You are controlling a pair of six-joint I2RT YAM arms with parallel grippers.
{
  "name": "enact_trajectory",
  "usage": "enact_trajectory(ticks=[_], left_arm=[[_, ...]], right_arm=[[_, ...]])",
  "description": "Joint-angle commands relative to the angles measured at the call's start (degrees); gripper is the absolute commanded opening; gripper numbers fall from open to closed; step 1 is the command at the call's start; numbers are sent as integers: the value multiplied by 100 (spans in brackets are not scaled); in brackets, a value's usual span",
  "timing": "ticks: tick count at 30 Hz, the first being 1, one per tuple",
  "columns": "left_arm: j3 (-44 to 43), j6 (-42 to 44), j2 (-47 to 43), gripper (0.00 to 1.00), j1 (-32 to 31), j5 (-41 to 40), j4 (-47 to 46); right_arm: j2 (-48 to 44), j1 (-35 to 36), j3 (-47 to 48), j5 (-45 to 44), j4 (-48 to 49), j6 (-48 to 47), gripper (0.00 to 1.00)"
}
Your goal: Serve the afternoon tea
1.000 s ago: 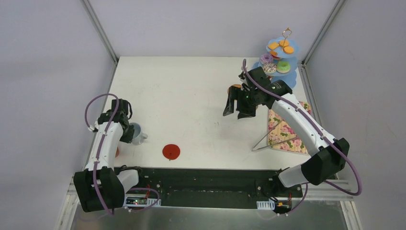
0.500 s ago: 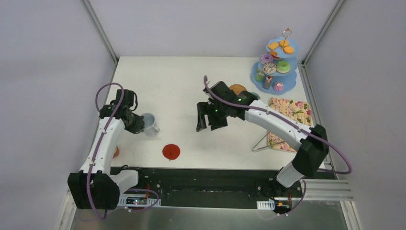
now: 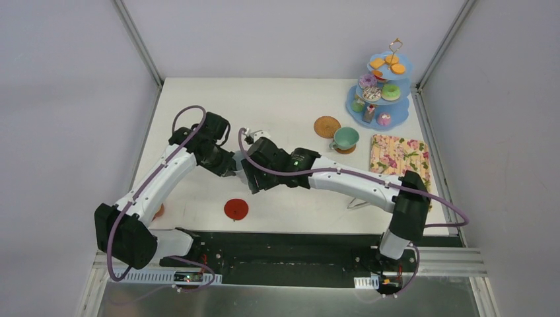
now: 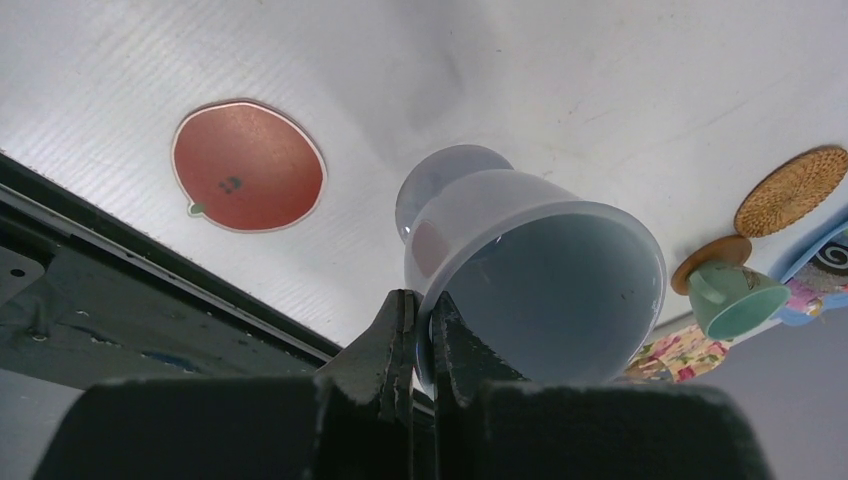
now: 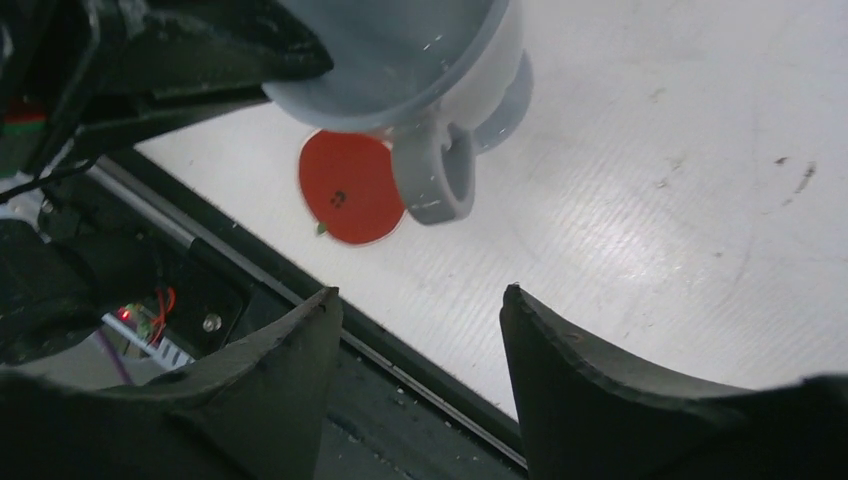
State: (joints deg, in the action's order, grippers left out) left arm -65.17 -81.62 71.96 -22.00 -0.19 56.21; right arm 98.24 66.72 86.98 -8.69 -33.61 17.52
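1. Our left gripper [image 4: 418, 305] is pressed shut on the rim wall of the grey-blue cup [image 4: 545, 270], so the cup hangs tilted, seemingly off the table.
2. Our right gripper [image 5: 417, 297] stands spread and empty just under the cup's handle. We judge it is ready to take the cup.
3. The red coaster [image 4: 248, 165] lies below both hands and is probably the cup's place.
4. Far beyond them, the mint green cup [image 3: 345, 137] waits near the three-tier stand [image 3: 396, 123].

Overhead wide; wrists close, seemingly sharing cup [image 4: 540, 270]
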Motion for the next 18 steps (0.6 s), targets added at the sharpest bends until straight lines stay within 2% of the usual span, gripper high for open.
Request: enact_trajectory(ticks=[1, 5, 16, 18], left_arm=[[-374, -395, 207, 0, -228, 188, -21], [-385, -401, 383, 0, -340, 399, -199], [-543, -132, 573, 0, -419, 641, -244], [-579, -59, 589, 0, -419, 648, -198]], right_arm=[[122, -5, 221, -1133, 112, -217, 61], [213, -7, 136, -1449, 278, -298, 56], [453, -14, -96, -1342, 881, -608, 36], [495, -14, -111, -1432, 948, -634, 30]])
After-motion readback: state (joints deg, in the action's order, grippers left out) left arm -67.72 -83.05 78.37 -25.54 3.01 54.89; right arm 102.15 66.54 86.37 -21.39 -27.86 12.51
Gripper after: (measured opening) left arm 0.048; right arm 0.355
